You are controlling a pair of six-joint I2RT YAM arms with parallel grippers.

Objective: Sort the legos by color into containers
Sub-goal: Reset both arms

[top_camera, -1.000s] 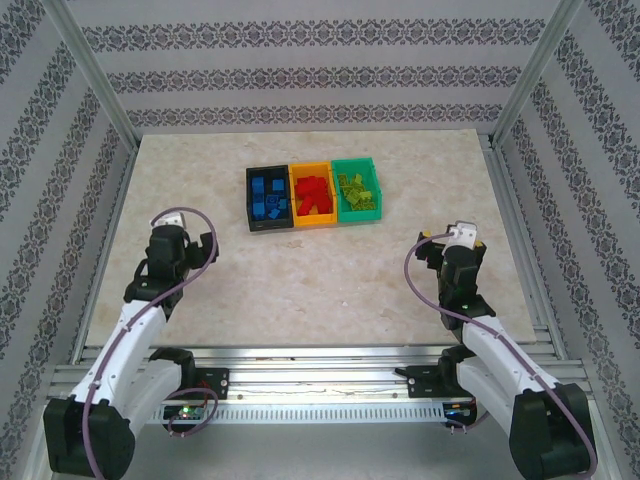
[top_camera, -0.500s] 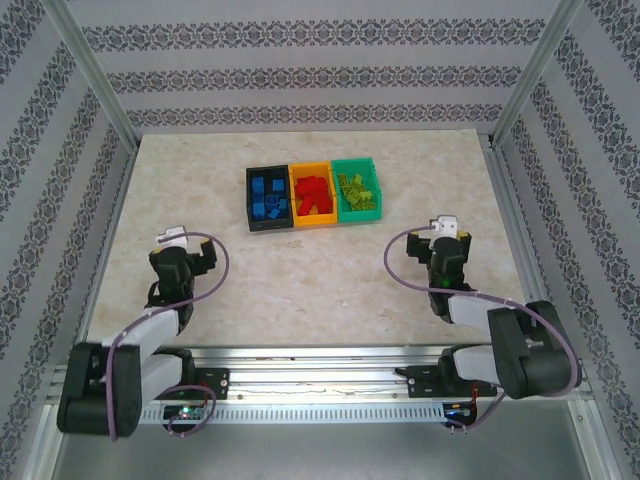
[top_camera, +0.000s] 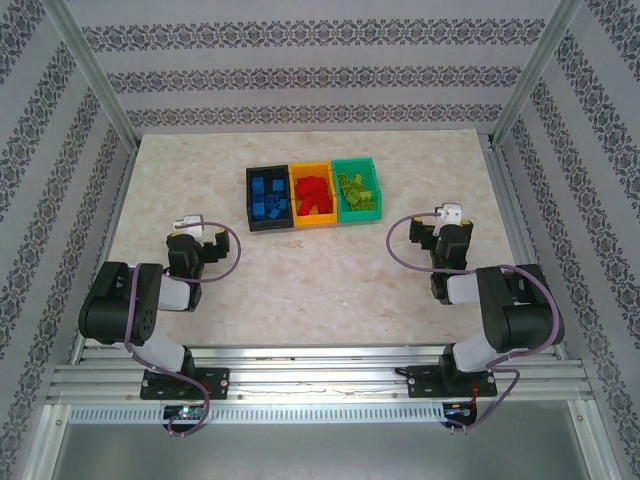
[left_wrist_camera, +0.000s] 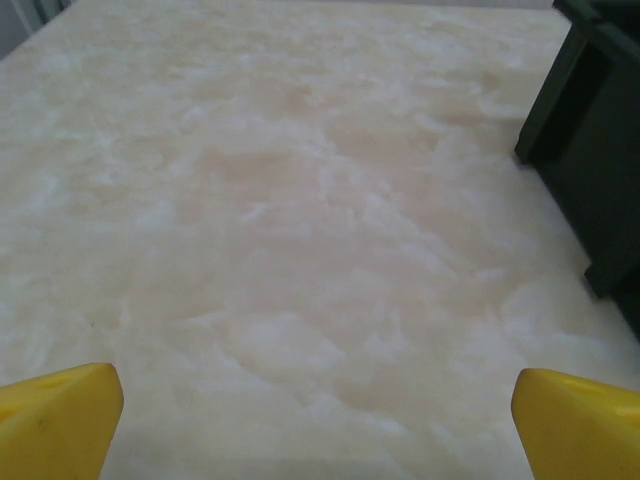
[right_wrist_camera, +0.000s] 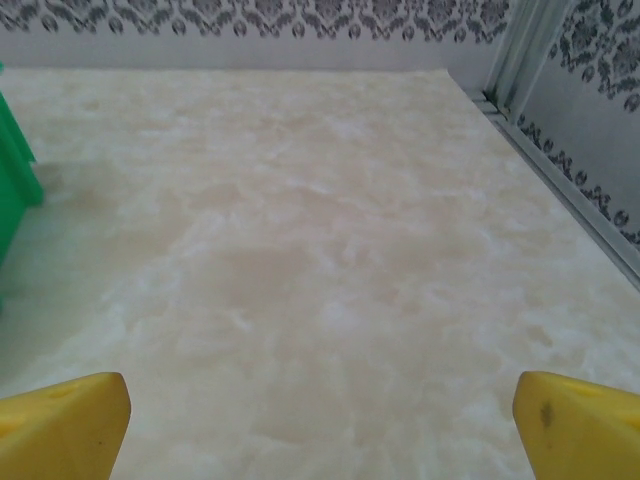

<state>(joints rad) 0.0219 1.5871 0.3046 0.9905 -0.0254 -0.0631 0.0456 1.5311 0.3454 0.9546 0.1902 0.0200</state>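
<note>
Three containers stand in a row at the back middle of the table: a black bin (top_camera: pixel 268 227), an orange-yellow bin (top_camera: pixel 312 224) and a green bin (top_camera: pixel 360 217). Blue legos (top_camera: pixel 267 196) lie in the black one, red legos (top_camera: pixel 312 193) in the orange-yellow one, and lime green legos (top_camera: pixel 355 190) in the green one. My left gripper (top_camera: pixel 193 243) (left_wrist_camera: pixel 318 420) is low over bare table, open and empty, left of the black bin (left_wrist_camera: pixel 600 150). My right gripper (top_camera: pixel 447 238) (right_wrist_camera: pixel 320 420) is also open and empty, right of the green bin (right_wrist_camera: pixel 15 190).
Both arms are folded near the table's near edge. The marble tabletop (top_camera: pixel 320 280) is framed by aluminium posts and patterned walls. A rail (right_wrist_camera: pixel 570 190) runs along the right edge.
Both arms have folded down and back toward their bases, with the elbows up high. Both grippers stayed open, and the bins and bricks have not moved.
</note>
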